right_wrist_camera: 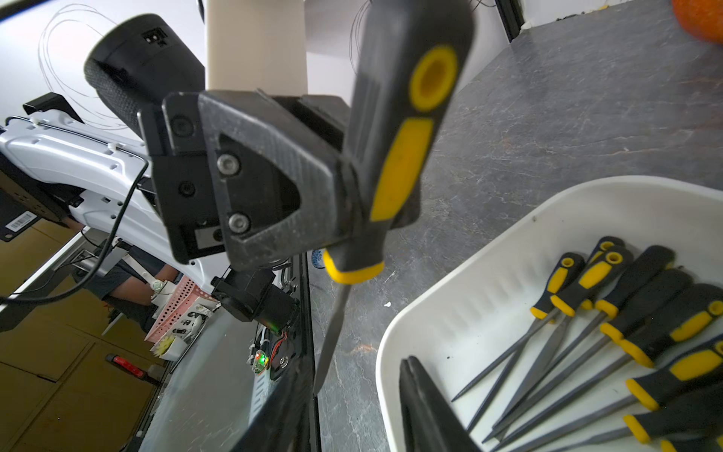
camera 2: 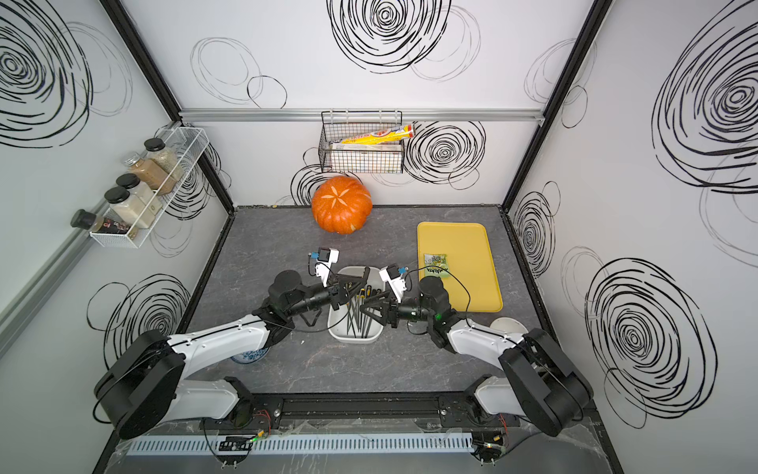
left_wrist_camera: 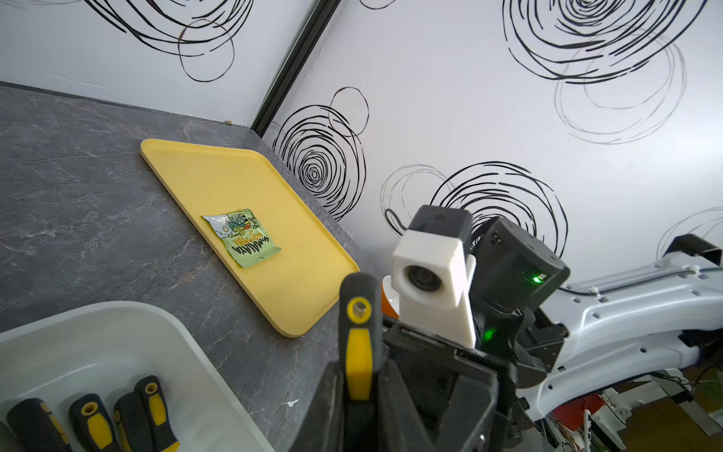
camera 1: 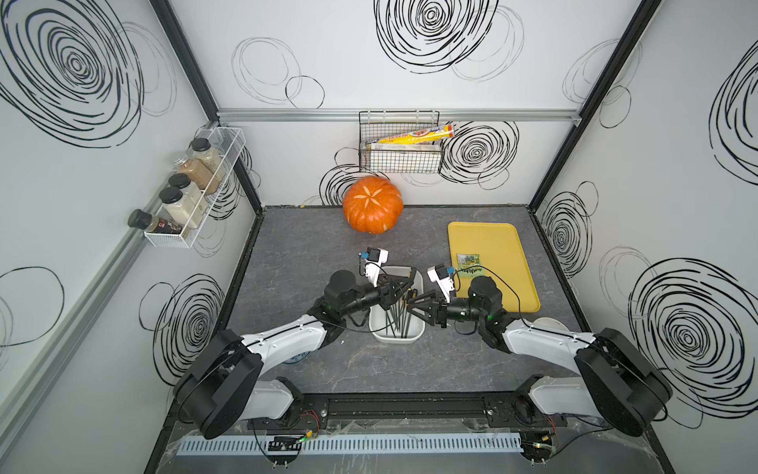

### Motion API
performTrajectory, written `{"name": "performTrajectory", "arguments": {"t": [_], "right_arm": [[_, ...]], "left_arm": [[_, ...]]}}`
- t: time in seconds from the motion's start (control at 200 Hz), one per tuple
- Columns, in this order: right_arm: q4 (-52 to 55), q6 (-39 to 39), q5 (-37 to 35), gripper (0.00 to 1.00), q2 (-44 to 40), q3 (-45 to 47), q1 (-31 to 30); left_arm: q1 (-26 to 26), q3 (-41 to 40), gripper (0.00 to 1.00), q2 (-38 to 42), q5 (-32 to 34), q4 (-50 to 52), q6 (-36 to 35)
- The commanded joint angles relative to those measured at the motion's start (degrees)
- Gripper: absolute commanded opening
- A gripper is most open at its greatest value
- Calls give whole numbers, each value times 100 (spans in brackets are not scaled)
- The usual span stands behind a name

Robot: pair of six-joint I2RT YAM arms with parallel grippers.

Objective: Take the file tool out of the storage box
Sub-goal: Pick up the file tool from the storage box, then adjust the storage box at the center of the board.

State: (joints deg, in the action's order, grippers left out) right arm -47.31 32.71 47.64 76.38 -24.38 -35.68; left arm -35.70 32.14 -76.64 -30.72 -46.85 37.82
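The storage box (camera 1: 416, 328) (camera 2: 334, 328) is a white tub in the middle of the counter. Several black-and-yellow files (right_wrist_camera: 626, 313) (left_wrist_camera: 94, 422) lie in it. My left gripper (left_wrist_camera: 362, 368) (camera 1: 404, 289) is shut on the handle of one file tool (right_wrist_camera: 399, 156) (left_wrist_camera: 358, 344). That file hangs lifted out of the pile, blade pointing down. My right gripper (right_wrist_camera: 356, 368) (camera 1: 410, 305) faces the left one over the box. It is open and holds nothing, and the held file's blade tip hangs near the gap between its fingers.
A yellow tray (camera 1: 512, 287) with a green packet (camera 1: 469, 262) lies to the right of the box. An orange pumpkin (camera 1: 372, 205) stands at the back. A black wire basket (camera 1: 400, 160) and a spice rack (camera 1: 192, 197) hang on the walls. A white bowl (camera 1: 549, 322) sits by the right arm.
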Motion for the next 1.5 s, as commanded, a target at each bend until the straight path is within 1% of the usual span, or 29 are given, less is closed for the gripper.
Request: {"name": "performTrajectory", "arguments": {"t": [0.0, 0.05, 0.135, 0.25, 0.41, 0.506, 0.571, 0.656, 0.676, 0.736, 0.781, 0.831, 0.866, 0.896, 0.911, 0.941, 0.961, 0.996, 1.031, 1.111, 1.156, 1.241, 1.367, 1.432, 1.497], "right_arm": [[-657, 238, 268, 40, 157, 2, -44], [-844, 343, 370, 38, 231, 21, -44], [-811, 347, 318, 36, 263, 12, -44], [-640, 278, 150, 23, 224, 26, -45], [-503, 189, 62, 8, 261, -3, -44], [-445, 170, 55, 5, 290, -22, -40], [-398, 144, -12, 0, 257, -7, -44], [-227, 84, -82, 0, 222, -38, -44], [-123, 50, -135, 0, 211, -58, -44], [629, -239, -423, 0, 147, -216, -35], [1434, -536, -822, 0, 65, -412, -35], [2621, -1059, -1387, 0, -33, -765, -35], [3414, -1214, -1745, 0, -88, -1031, -35], [3997, -1294, -2042, 0, -127, -1261, -35], [4333, -1308, -2163, 0, -150, -1363, -35], [4812, -1332, -2345, 0, -185, -1552, -35], [5128, -1339, -2453, 0, -212, -1643, -28], [5573, -1226, -2667, 0, -261, -1777, -27], [5993, -1059, -2948, 0, -280, -1860, -27], [6944, -986, -3360, 0, -118, -2143, -26], [7269, -1022, -3440, 0, 56, -2242, -11], [7766, -1170, -3232, 0, 497, -2432, 59], [8097, -1247, -2845, 0, 891, -2571, 96], [8110, -1317, -2498, 0, 888, -2709, 114], [7928, -1275, -2394, 0, 741, -2816, 114]], "left_arm": [[-92, 2, 0, -151, -168, -511, 41], [-145, 44, 0, -229, -145, -470, 20], [-232, 124, 0, -281, -134, -350, -98], [-305, 159, 0, -255, -49, -229, -181], [-314, 201, 0, -221, -13, -98, -161], [-332, 201, 0, -160, 82, -18, -241], [-337, 190, 0, -89, 151, 86, -318], [-339, 192, 0, -3, 242, 235, -427], [-333, 189, 3, 25, 252, 256, -449], [-335, 175, 18, 130, 376, 376, -505], [-332, 154, 36, 282, 552, 573, -559], [-329, 131, 52, 541, 944, 947, -675], [-329, 103, 66, 742, 1233, 1222, -740], [-326, 55, 74, 935, 1488, 1441, -794], [-327, 31, 81, 1025, 1622, 1530, -821], [-325, -29, 90, 1198, 1889, 1711, -839], [-325, -59, 93, 1302, 2053, 1835, -826], [-319, -97, 95, 1446, 2314, 2032, -802], [-301, -117, 95, 1523, 2434, 2173, -802], [-289, -10, 93, 1495, 2515, 2522, -755], [-291, 96, 93, 1413, 2502, 2731, -771], [-293, 212, 92, 1285, 2490, 2971, -774], [-305, 266, 91, 1252, 2534, 3099, -787], [-311, 266, 90, 1226, 2597, 3133, -790], [-299, 337, 90, 1010, 2645, 3268, -775]]}}
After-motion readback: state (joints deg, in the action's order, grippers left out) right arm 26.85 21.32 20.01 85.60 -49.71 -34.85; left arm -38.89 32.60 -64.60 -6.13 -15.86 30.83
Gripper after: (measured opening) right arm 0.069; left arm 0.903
